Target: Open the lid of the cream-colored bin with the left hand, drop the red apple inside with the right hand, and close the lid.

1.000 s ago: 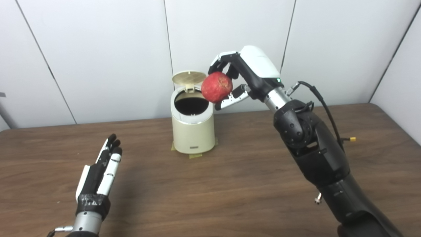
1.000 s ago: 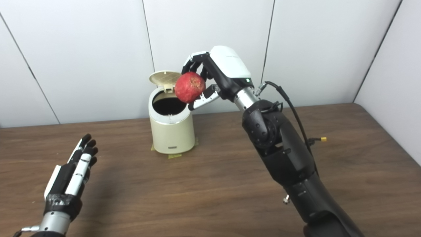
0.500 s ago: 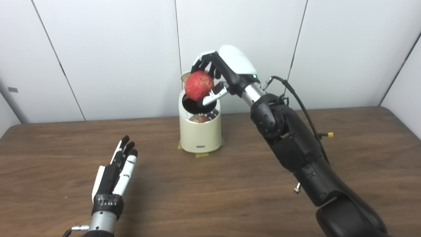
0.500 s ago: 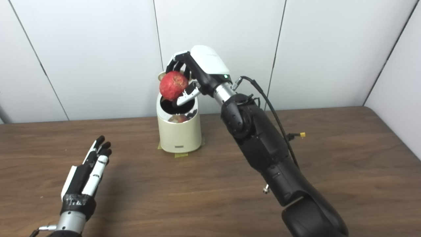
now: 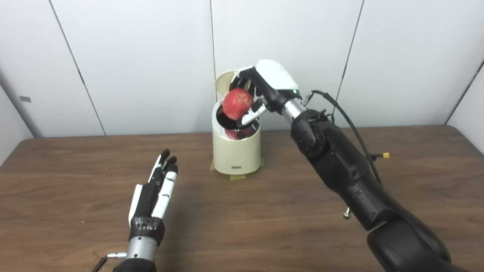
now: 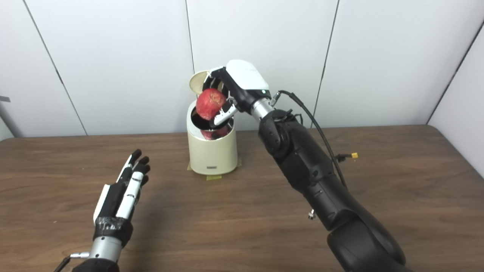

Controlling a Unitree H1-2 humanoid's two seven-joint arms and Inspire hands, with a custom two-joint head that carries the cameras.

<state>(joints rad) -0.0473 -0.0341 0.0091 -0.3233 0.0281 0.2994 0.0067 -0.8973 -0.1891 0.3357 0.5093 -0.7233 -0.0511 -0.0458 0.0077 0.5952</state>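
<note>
- Left eye view, item one: my right hand point(image 5: 264, 88), fingers clamped round the red apple point(image 5: 237, 104), holding it directly over the mouth of the cream-colored bin point(image 5: 236, 153).
- Lid point(image 5: 222, 82): tipped up behind the opening, partly hidden by that hand.
- Bin interior: I see the red apple's reflection on the shiny inner rim.
- My left hand point(image 5: 153, 196): empty, fingers extended, over the table point(image 5: 75, 177), well apart from the bin.

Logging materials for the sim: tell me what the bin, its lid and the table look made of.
Bin: likely plastic or painted metal, smooth cream satin wall; shiny rim that mirrors the apple held by the right hand. Lid: matte tan underside, probably plastic. Table: dark wood grain, maybe laminate, low sheen.
</note>
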